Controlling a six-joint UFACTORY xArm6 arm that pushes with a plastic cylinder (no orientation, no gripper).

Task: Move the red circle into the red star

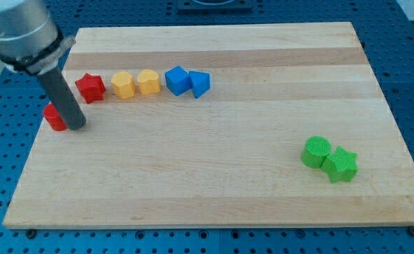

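In the camera view, the tool is a plain rod with no jaws, so it holds nothing; its tip (pixel 78 127) rests on the table (pixel 221 176) near the left edge. The red circle (pixel 54 117) lies just to the view's left of the tip, touching or nearly so, partly hidden behind the rod. The red star (pixel 90 87) sits toward the top-left corner, up and right of the circle, beginning a row with two yellow blocks (pixel 136 83). Judged from this, the tip lies on the wrong side and would need to get below-left of the circle to push it starward.
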